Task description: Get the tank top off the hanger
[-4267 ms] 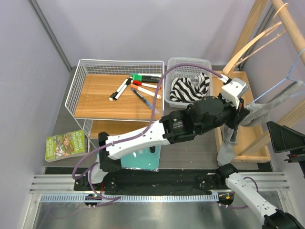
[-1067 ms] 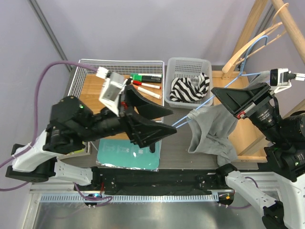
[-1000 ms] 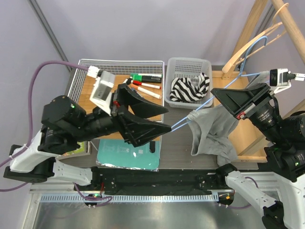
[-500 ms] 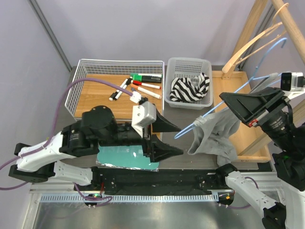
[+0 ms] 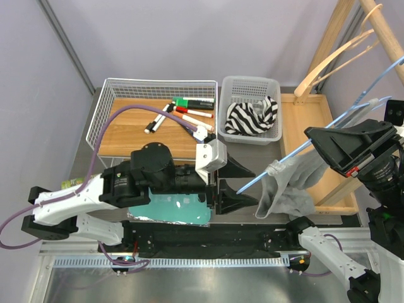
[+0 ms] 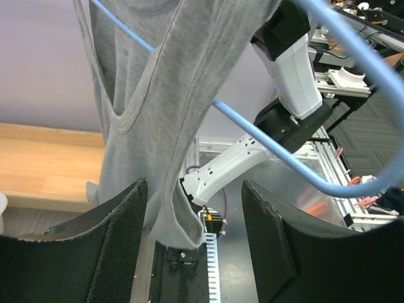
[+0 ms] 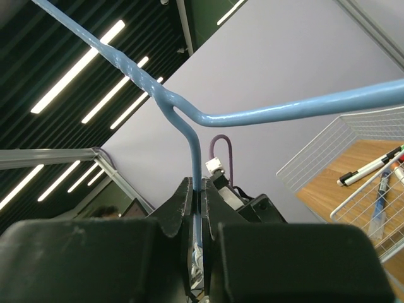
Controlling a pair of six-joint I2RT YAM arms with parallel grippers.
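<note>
Tank top (image 5: 285,192), single, on one blue hanger (image 7: 303,105), right tool (image 7: 201,190) clenching it, left tool (image 5: 243,185) released

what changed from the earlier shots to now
The left end effector left the wooden rack, swung away left, and now sits open by the tip of the blue hanger. The right end effector, shut on it, raised it and the grey tank top. Markers and striped cloth stayed put.

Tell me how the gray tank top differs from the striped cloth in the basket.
The gray tank top is plain; the striped cloth is black-and-white banded. The tank top hangs draped from the blue hanger, which the right gripper pinches, while the striped cloth lies bunched in the plastic basket. Both are soft fabric.
</note>
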